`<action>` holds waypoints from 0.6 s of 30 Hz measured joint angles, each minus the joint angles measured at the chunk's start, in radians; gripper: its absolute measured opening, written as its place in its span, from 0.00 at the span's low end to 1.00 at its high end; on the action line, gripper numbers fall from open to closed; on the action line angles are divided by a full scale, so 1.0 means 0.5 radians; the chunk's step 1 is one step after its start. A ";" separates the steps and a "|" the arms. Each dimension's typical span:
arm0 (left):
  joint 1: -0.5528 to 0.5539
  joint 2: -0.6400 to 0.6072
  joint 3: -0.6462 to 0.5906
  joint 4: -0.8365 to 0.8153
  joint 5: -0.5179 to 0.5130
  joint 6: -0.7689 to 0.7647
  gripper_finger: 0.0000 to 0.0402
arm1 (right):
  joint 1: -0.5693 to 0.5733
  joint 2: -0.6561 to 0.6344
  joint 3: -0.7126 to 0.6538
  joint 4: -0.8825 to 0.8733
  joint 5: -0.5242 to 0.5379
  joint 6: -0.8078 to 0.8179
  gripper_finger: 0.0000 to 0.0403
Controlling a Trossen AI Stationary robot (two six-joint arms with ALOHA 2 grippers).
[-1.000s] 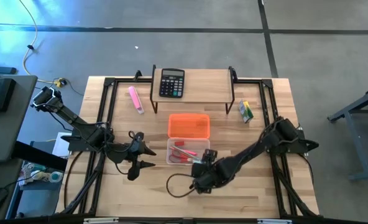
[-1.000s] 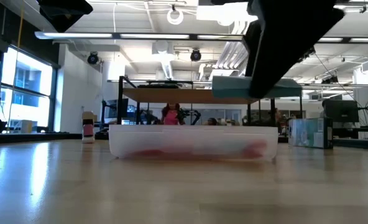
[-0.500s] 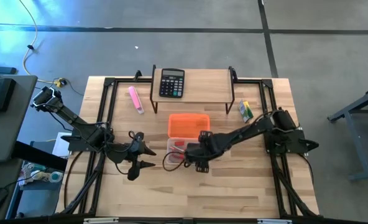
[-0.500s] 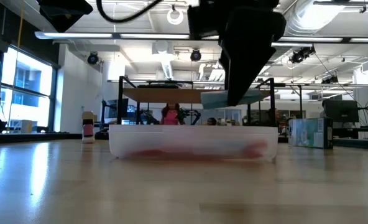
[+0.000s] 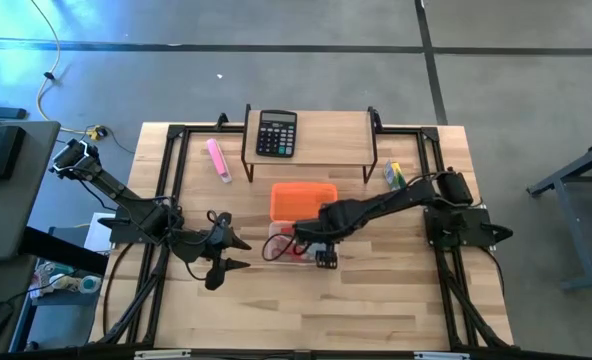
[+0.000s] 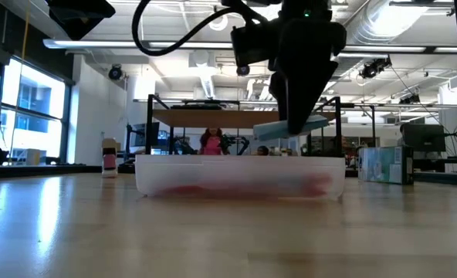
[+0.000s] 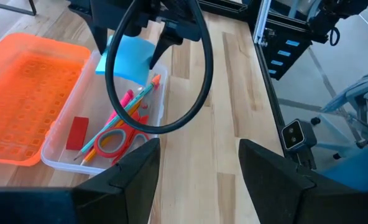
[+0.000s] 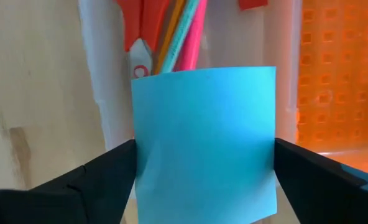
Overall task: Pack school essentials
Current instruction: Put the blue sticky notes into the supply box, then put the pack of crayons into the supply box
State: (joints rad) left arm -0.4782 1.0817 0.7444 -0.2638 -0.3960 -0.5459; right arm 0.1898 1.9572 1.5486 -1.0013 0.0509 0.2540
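- Right gripper (image 7: 136, 38) is pinching the blue sticky-note pad (image 8: 204, 143) above the clear box (image 7: 161, 93).
- Releasing off-centre risks it catching the rim.
- Left gripper (image 5: 231, 254) is waiting spread.

high: we look straight down on the counter (image 5: 396, 300) | low: level across it | wrists: close, both share the clear bin (image 7: 156, 102).

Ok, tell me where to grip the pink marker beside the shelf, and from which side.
Grip the pink marker across its mid-barrel, coming straight down from above. It lies flat on the table, running lengthwise toward the shelf, with open wood on both long sides, so the fingers likely fit either side of the barrel.
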 joint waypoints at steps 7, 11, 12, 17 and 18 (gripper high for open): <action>0.000 0.000 0.000 0.000 0.000 0.000 0.52 | -0.003 0.037 0.003 0.094 0.002 -0.055 0.97; 0.000 0.000 0.000 0.001 0.000 0.000 0.52 | -0.005 0.055 0.003 0.128 -0.016 -0.059 0.99; 0.001 0.001 0.000 0.000 0.000 0.000 0.52 | -0.005 0.056 0.003 0.128 -0.015 -0.057 0.99; 0.000 0.000 0.000 0.001 0.000 0.000 0.52 | -0.019 0.046 0.002 0.118 -0.015 -0.044 0.99; 0.000 0.000 0.000 0.001 0.000 0.000 0.52 | -0.025 0.031 0.002 0.120 -0.015 -0.028 0.99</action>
State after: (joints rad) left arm -0.4782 1.0817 0.7444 -0.2634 -0.3958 -0.5457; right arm 0.1770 1.9729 1.5497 -0.9413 0.0437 0.2401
